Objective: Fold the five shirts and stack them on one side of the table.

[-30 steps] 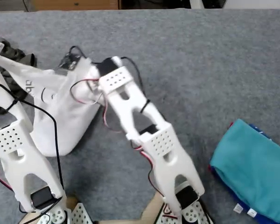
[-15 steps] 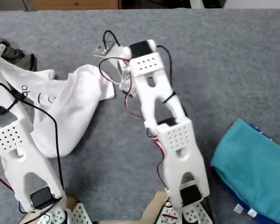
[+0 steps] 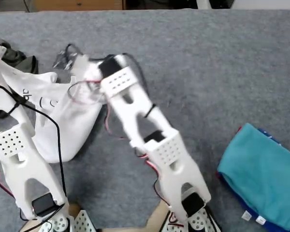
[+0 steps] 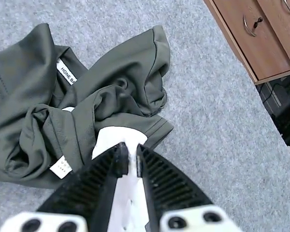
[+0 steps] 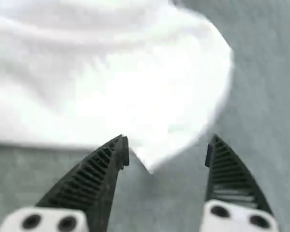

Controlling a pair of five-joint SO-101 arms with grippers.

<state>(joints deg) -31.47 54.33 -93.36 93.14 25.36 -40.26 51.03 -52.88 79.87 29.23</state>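
1. One white shirt (image 3: pixel 63 118) lies spread and rumpled on the left half of the table (image 3: pixel 208 63), partly under both arms. Some dark print shows near its far left edge.
2. The left gripper (image 4: pixel 129 150) is closed on a fold of this white shirt. White cloth is pinched between its two dark jaws and runs back along them.
3. The right gripper (image 5: pixel 166 145) is open, with its jaws spread wide. A rounded corner of the white shirt reaches into the gap between them, and whether either jaw touches the cloth cannot be told.
4. From above, the right gripper (image 3: pixel 73 60) sits at the far edge of the white shirt, among loose wires. The right arm (image 3: pixel 150 130) slants to it from the near middle of the table.
5. The left arm (image 3: pixel 19 154) rises along the left edge, crossing the white shirt's left side.
6. A dark green shirt (image 4: pixel 87 96) lies crumpled just beyond the left gripper, touching the white cloth. From above, only a bit of it shows at the far left.
7. A folded teal shirt (image 3: pixel 261 179) rests at the near right, well apart from the arms. It lies on top of a blue garment (image 3: pixel 273 137) whose edge shows on its far side.
8. A wooden cabinet (image 4: pixel 251 34) with drawers stands beyond the table.
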